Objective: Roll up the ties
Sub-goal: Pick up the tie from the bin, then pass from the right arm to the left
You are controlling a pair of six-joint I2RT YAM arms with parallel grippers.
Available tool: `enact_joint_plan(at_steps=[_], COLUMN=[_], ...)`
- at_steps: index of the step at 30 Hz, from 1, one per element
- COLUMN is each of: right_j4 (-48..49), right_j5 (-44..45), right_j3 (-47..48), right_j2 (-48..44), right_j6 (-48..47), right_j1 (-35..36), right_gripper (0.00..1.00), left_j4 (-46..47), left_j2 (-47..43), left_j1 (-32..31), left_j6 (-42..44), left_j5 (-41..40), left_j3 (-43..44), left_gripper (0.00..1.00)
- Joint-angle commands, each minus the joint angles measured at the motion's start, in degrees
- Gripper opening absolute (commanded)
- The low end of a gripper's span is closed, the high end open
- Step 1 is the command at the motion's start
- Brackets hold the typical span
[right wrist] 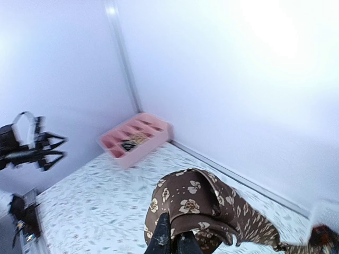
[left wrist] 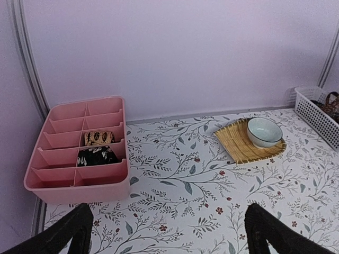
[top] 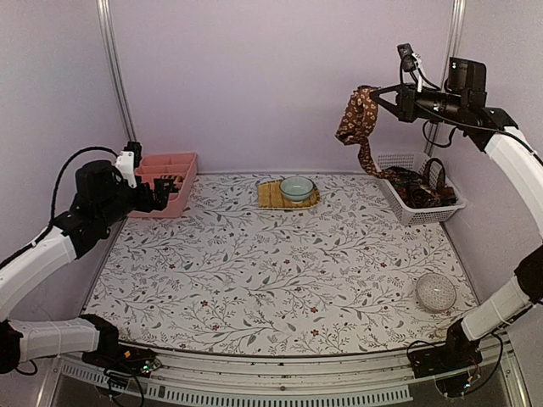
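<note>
High above the white basket (top: 420, 203), the right fingers (right wrist: 160, 239) clench a bunched tie (top: 356, 119), likely limp and slippery, best pinched near its end; left fingers (left wrist: 71, 233) stand spread.

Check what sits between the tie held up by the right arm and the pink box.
Only the woven mat and its bowl lie between them, at the back. The tie hangs high from the right gripper, so the air path looks clear; the open left gripper hovers by the pink box.
</note>
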Motion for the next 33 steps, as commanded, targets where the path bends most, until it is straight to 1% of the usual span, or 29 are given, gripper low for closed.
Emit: enact_joint_plan(at_steps=[1, 3, 7, 12, 17, 21, 27, 30, 33], right_j4=[-6.42, -7.89, -8.72, -8.81, -9.27, -9.31, -9.54, -9.4, -9.31], right_j5=[-12.37, -14.16, -12.81, -13.86, -14.64, -14.82, -16.0, -17.97, -19.84], right_j3=[0.3, -0.05, -2.75, -4.99, -4.6, -3.97, -1.7, -0.5, 0.48], right_j2=[-4.17, -4.03, -4.08, -4.69, -4.48, -3.73, -2.21, -1.29, -0.31], right_j6=[-4.85, -6.28, -9.66, -10.94, -10.46, -9.91, -8.32, -6.41, -4.64], right_j1=[5.13, 6.73, 7.84, 8.02, 9.37, 10.29, 12.03, 12.89, 14.34], right_gripper=[0.0, 0.0, 0.0, 0.0, 0.0, 0.0, 0.0, 0.0, 0.0], left_j4=[1.87, 1.95, 1.96, 1.1, -1.89, -1.95, 6.89, 13.03, 20.43], left_j2=[-1.18, -1.29, -1.22, 0.15, 3.41, 4.29, 6.54, 9.84, 13.65], left_j1=[0.55, 0.55, 0.51, -0.09, -4.51, -8.87, -16.91, -20.78, -23.43], left_j6=[1.49, 1.83, 2.25, 1.67, 0.68, -0.66, -2.69, -1.0, 2.11], left_j5=[1.62, 2.37, 3.99, 9.6, 13.16, 11.67, 4.28, 0.55, 1.02], left_j3=[-0.68, -0.64, -0.65, 0.67, 4.36, 4.44, -1.37, -4.09, -6.24], left_gripper=[1.0, 1.0, 1.0, 1.0, 1.0, 1.0, 1.0, 1.0, 1.0])
